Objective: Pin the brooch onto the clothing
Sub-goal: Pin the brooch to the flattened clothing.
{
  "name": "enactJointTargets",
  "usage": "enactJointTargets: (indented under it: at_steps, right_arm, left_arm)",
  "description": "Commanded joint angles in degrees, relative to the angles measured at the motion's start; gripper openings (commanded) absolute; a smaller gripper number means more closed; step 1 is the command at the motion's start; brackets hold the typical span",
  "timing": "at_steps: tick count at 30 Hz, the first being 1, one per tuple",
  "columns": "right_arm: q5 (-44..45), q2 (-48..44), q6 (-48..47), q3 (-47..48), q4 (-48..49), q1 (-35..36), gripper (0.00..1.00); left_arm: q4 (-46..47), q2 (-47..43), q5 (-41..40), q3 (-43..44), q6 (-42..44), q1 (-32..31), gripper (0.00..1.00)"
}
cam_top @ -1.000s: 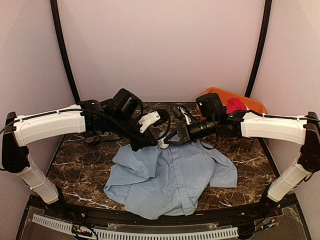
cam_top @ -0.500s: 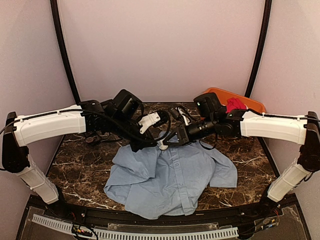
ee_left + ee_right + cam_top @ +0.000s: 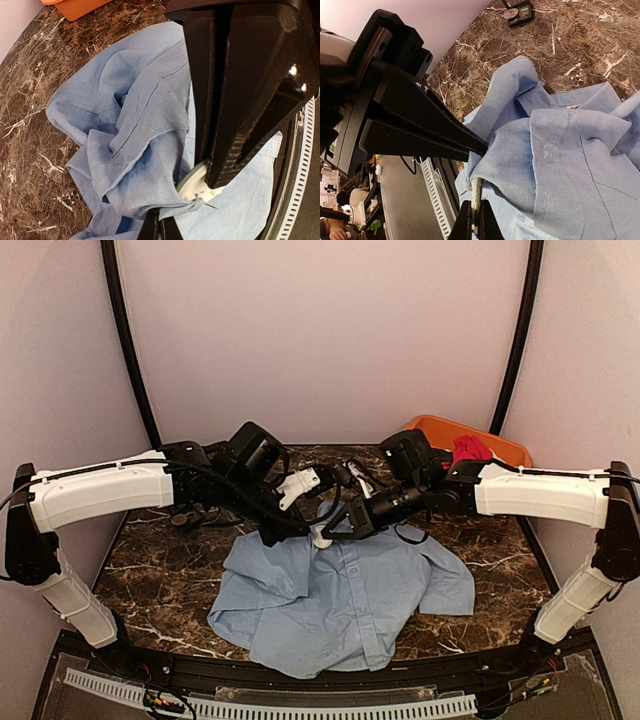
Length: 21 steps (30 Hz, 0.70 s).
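The clothing [image 3: 340, 590], a light blue shirt, lies crumpled on the marble table. My left gripper [image 3: 160, 226] is shut on a raised fold of the shirt [image 3: 145, 170] near its back edge. My right gripper [image 3: 476, 220] is shut on the brooch [image 3: 476, 200], seen edge-on as a thin disc pressed against that fold. In the left wrist view the brooch [image 3: 196, 186] shows a white back with a greenish rim. Its thin pin pokes out through a small pinch of cloth. In the top view the left gripper [image 3: 298, 528] and the right gripper [image 3: 330, 532] meet over the shirt.
An orange tray [image 3: 500, 443] with a red garment [image 3: 470, 450] stands at the back right. A small dark open case [image 3: 517, 12] lies on the marble behind the shirt. Dark clutter [image 3: 185, 517] sits at the left, under the left arm.
My right gripper has moved slightly down with the brooch, closing onto the fold held by the left gripper. The left gripper has barely moved.
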Motion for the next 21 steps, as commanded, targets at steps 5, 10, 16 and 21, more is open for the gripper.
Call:
enactJointTargets:
  at_steps: [5,10,16,21]
  right_arm:
    - [-4.14,-0.85,-1.36,0.58,0.86,1.96,0.0]
    - [-7.7,-0.94,1.55,-1.87,6.05,1.84,0.0]
    - [-10.31,-2.03,4.96,-5.8,12.69,1.04,0.0]
    - [-11.94,-2.56,7.51,-7.75,16.36,0.5,0.0]
  left_arm:
    - [0.74,0.52,-3.03,1.49,-0.99,0.33,0.06]
    - [0.8,0.24,-3.07,1.48,-1.98,0.28,0.29]
    - [1.82,-2.54,-5.03,0.88,-3.71,0.36,0.43]
    - [2.23,-5.22,-10.53,0.56,-5.22,0.34,0.53]
